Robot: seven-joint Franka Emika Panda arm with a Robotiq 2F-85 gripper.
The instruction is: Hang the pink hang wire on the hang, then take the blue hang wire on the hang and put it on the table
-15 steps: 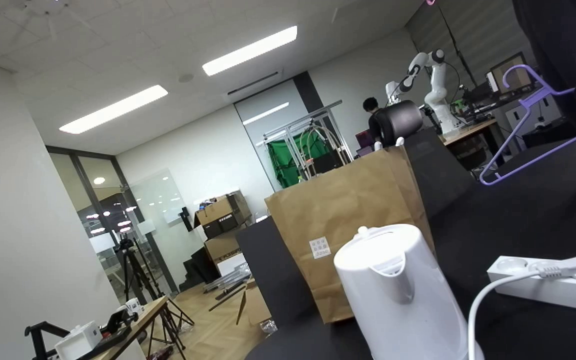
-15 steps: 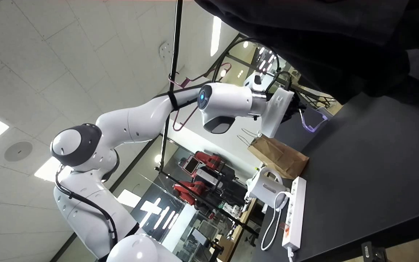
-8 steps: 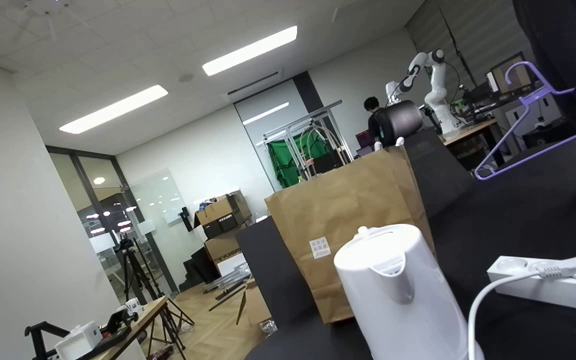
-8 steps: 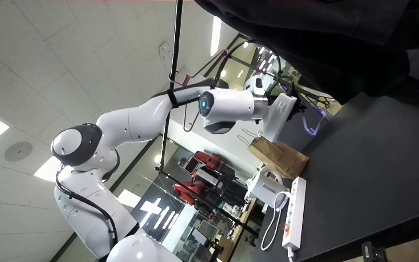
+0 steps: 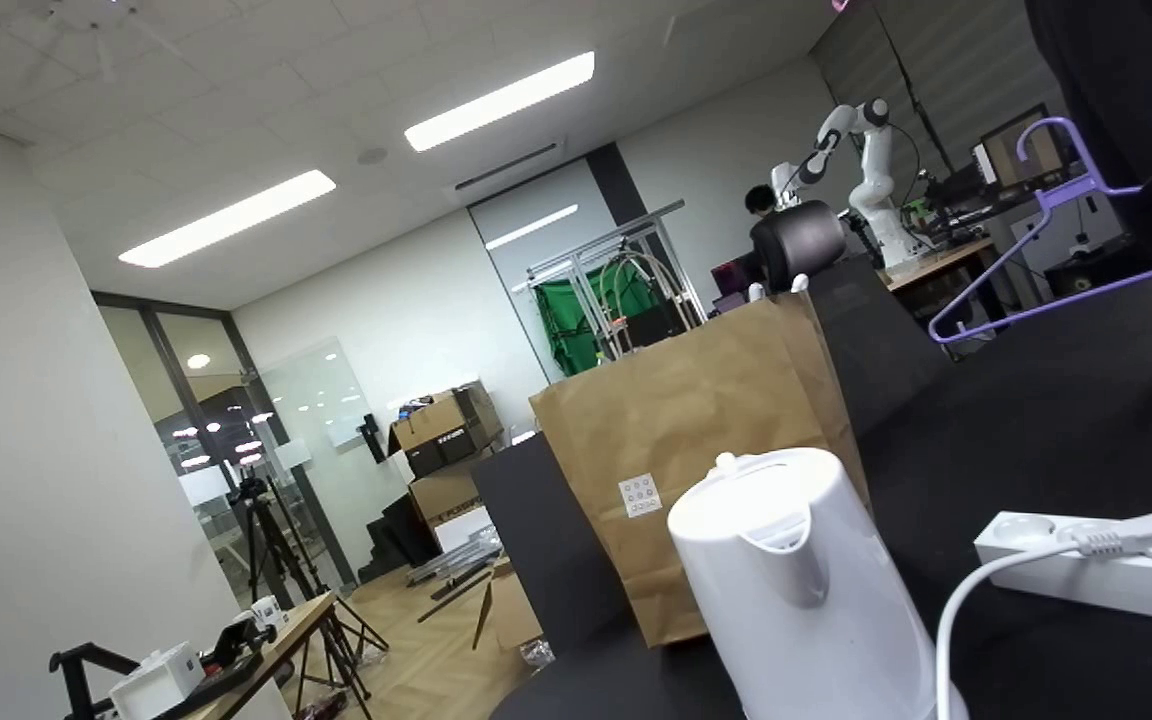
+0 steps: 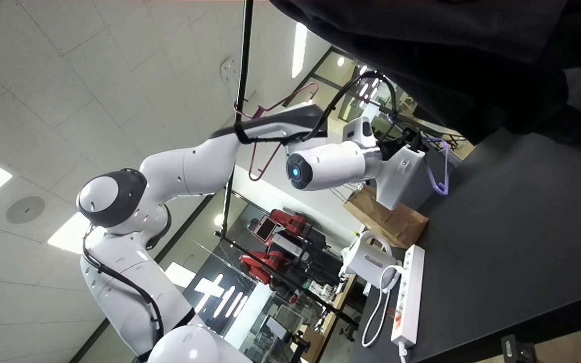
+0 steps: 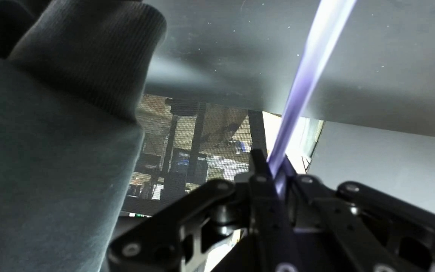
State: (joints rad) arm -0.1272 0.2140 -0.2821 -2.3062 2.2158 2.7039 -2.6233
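Observation:
Pinched between the fingertips of my gripper is the thin blue hang wire, which runs away from the jaws in the wrist view. In the exterior views this violet wire is seen side-on, near the far edge of the dark table; I cannot tell whether any corner touches it. My gripper is partly hidden behind its white mount. The pink hang wire hangs by its hook from a black pole, partly behind the arm.
A brown paper bag, a white kettle and a white power strip with its cable stand along one side of the table. A dark garment with a ribbed cuff is close beside the gripper.
In an exterior view the arm's wrist has shifted right and down with the blue hang wire. The wire has tilted, its lower corner rising. The pink hang wire sways slightly on the pole.

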